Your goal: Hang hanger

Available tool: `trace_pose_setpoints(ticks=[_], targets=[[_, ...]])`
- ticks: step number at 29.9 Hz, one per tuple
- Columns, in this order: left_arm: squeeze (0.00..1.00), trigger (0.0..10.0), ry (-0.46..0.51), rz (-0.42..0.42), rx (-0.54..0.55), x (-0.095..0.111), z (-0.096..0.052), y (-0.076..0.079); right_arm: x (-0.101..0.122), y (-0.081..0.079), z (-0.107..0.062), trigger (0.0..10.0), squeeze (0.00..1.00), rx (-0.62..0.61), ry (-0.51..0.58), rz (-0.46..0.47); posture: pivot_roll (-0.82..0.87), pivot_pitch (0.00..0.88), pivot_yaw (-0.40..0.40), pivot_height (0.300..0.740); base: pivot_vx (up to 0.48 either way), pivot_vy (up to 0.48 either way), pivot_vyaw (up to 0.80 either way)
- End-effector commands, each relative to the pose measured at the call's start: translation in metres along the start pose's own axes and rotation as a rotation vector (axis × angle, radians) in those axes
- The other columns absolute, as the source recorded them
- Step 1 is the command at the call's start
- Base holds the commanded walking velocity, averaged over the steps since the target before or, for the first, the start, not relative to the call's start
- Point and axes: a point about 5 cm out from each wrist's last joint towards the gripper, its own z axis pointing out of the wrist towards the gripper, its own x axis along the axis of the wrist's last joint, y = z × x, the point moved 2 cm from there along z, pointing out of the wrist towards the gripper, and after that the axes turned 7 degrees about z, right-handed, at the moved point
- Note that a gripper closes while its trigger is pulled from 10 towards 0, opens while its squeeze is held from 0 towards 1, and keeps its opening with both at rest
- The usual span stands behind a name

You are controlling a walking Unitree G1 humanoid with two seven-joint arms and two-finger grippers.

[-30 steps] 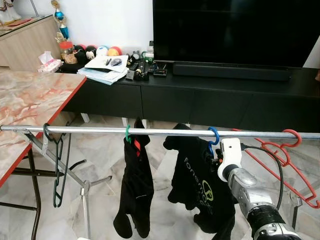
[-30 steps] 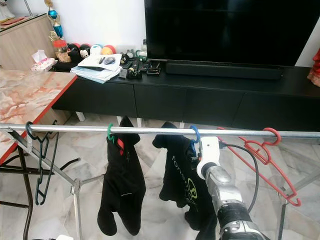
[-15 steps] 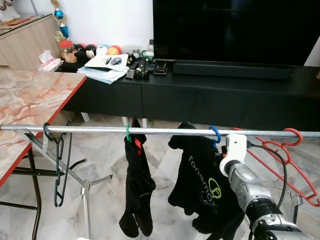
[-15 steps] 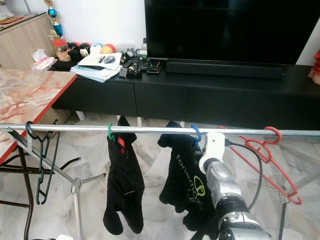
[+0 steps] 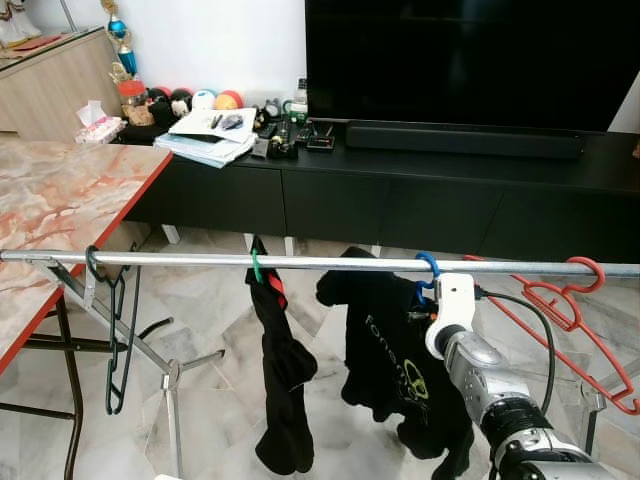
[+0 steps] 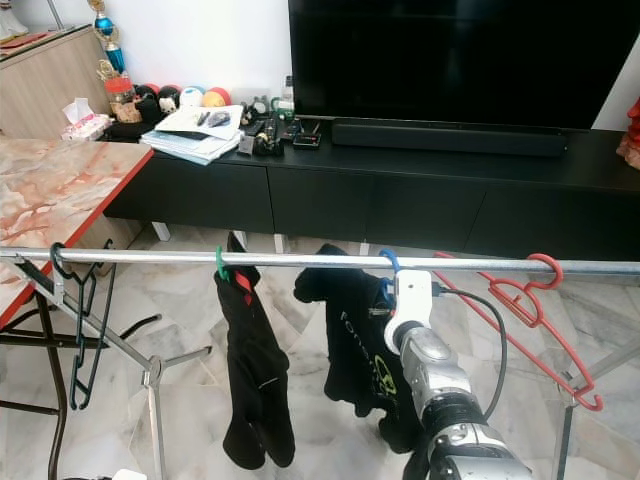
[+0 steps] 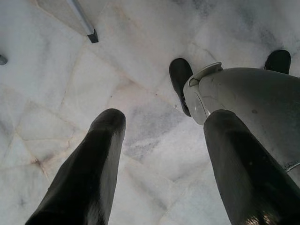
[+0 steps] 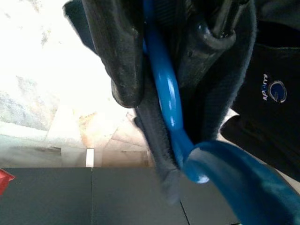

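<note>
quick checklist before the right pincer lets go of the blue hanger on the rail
1. Blue hanger hook over the metal rail: ok, it curls over the top in both eye views.
2. Right pincer on the hanger: ok, its fingers are clamped on the blue neck and the fabric.
3. Black shirt on its hanger: ok, it hangs below the rail and is not bunched over it.
4. Room beside it: ok, the green hanger with its dark garment and the red hanger hang apart from it.
5. Hook fully seated: cannot tell.
6. Left pincer: ok, open and idle over the marble floor.
</note>
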Motion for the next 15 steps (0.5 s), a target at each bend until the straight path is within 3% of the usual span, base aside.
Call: trace_pose_setpoints(ticks=[1,15], targets=[[0.00,10.0,-0.029,0.003,0.003,-0.007,-0.001,-0.003,-0.006,-0.002,0.001,0.0,0.00,0.007,-0.031,-0.001,0.08,0.053,0.049,0.740,0.000,0.000,0.00],[0.00,10.0,-0.031,0.004,0.003,-0.007,-0.001,-0.003,-0.016,-0.001,0.000,0.0,0.00,-0.005,-0.059,0.001,0.08,0.053,0.051,0.740,0.000,0.000,0.00]])
